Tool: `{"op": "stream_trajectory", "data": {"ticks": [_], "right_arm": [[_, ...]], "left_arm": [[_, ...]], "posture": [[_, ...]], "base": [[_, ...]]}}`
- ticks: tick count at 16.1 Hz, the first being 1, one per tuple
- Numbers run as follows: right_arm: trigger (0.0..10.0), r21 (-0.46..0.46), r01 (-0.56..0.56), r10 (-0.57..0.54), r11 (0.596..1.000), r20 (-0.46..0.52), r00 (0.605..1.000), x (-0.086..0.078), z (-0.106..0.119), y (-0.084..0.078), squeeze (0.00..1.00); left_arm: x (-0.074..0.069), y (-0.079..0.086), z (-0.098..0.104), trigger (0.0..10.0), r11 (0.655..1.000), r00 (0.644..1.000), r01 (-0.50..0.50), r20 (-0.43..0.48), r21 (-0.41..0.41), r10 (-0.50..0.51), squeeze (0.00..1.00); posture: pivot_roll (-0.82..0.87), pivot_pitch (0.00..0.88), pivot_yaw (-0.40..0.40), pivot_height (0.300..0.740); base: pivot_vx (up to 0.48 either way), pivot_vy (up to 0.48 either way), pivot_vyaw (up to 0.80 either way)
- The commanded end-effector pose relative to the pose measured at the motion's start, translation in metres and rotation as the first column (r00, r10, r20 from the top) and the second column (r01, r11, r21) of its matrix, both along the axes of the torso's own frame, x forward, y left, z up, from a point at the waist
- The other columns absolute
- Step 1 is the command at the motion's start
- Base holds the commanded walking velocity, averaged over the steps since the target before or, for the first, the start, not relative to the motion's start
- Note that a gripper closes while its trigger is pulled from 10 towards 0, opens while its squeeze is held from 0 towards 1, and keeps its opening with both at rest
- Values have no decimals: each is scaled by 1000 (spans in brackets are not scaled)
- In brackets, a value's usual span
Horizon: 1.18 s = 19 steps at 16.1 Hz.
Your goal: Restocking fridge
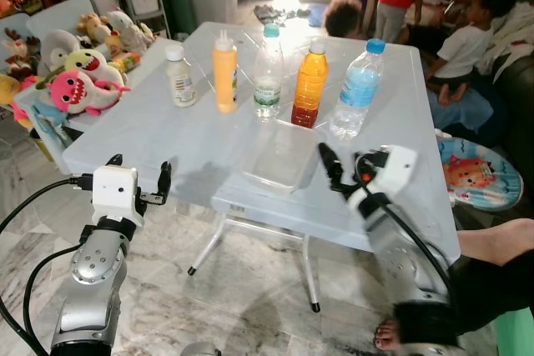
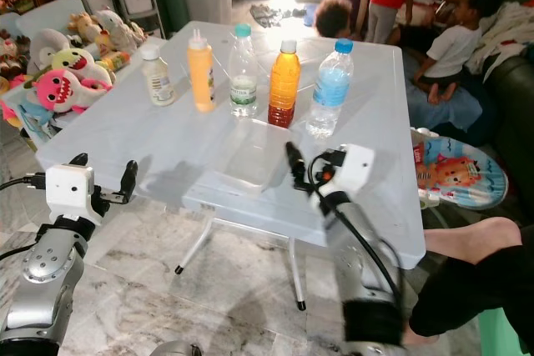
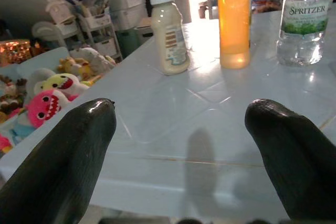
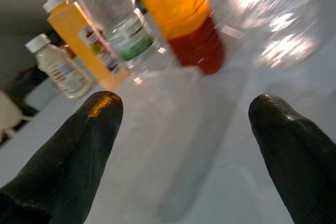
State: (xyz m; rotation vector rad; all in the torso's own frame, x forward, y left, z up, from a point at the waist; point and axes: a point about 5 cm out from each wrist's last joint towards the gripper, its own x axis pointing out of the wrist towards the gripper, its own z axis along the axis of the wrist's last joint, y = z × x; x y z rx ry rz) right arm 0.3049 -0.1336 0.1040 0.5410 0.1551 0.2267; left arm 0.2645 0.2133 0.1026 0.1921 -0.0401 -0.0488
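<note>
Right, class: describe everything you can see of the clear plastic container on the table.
The clear plastic container is a shallow rectangular tub, see-through and slightly frosted, with rounded corners. It looks empty and lies flat near the front edge of the pale blue table, just in front of the orange juice bottle. Nothing grips it. The right gripper hovers beside it, fingers open.

Glossy plastic table point(image 1: 167, 135), clear plastic bottles point(image 1: 267, 72) & container point(image 1: 282, 156), plush toys point(image 1: 79, 85).
</note>
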Motion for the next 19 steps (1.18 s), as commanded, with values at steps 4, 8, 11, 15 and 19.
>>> {"op": "stream_trajectory", "data": {"ticks": [4, 8, 11, 15, 19], "right_arm": [[10000, 74, -88, 92, 993, -58, 994, 2, -1, 30, 0], [10000, 96, -90, 103, 991, -131, 986, 0, -8, 37, 0], [0, 111, -66, 84, 992, -166, 983, -2, -11, 37, 0], [0, 124, -45, 67, 991, -187, 980, 0, -11, 36, 0], [0, 161, -69, 99, 985, -188, 977, 4, -6, 40, 0]], "left_arm": [[-1, 0, 6, 10000, 999, 1000, 22, 4, 25, -22, 0], [-3, -1, 7, 10000, 999, 1000, 28, 3, 29, -28, 0], [-5, -5, 4, 10000, 999, 999, 40, -9, 27, -40, 0], [-5, -10, 3, 10000, 999, 999, 49, -12, 20, -49, 0], [-6, -10, 4, 10000, 999, 999, 47, -14, 21, -47, 0]], "posture": [[64, 21, 7, 740], [69, 33, 10, 740], [58, 35, 15, 740], [54, 39, 13, 740], [54, 42, 14, 740]], "base": [[0, 0, 0], [0, 0, 0], [0, 0, 0], [0, 0, 0], [0, 0, 0]]}}
